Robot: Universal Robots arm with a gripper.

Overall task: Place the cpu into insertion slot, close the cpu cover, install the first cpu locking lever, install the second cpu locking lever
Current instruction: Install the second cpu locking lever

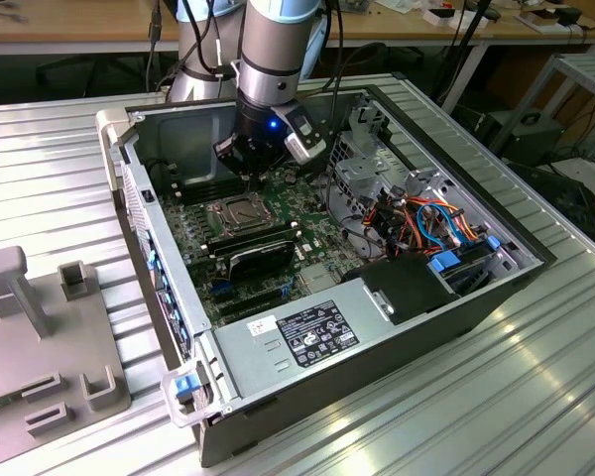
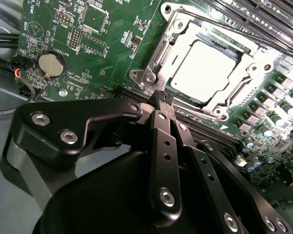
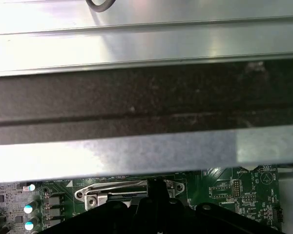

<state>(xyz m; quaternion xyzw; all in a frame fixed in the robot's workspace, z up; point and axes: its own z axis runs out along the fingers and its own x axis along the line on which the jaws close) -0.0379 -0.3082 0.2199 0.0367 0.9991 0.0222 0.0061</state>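
The cpu [image 2: 207, 68] lies flat in the insertion slot, its silver top showing; the slot's pin field is hidden under it. The cpu cover [image 2: 185, 39] lies down over the chip as a shiny metal frame around it. A locking lever [image 2: 154, 61] runs along the socket edge nearest the gripper. My gripper [image 2: 163, 97] is shut with nothing held, its tips just beside the socket's corner. In the exterior view the gripper [image 1: 253, 177] hangs inside the computer case, just above the socket [image 1: 233, 211]. In the first wrist view the cover [image 3: 117, 191] shows edge-on beyond the fingertips [image 3: 156, 184].
Long black memory slots [image 2: 254, 19] run beside the socket. A coin battery [image 2: 52, 63] sits on the green board. A black finned block [image 1: 261, 253], coloured cables [image 1: 426, 223] and the power supply [image 1: 307, 332] crowd the case. The case wall [image 3: 146, 97] rises close by. A grey fixture [image 1: 50, 337] stands outside.
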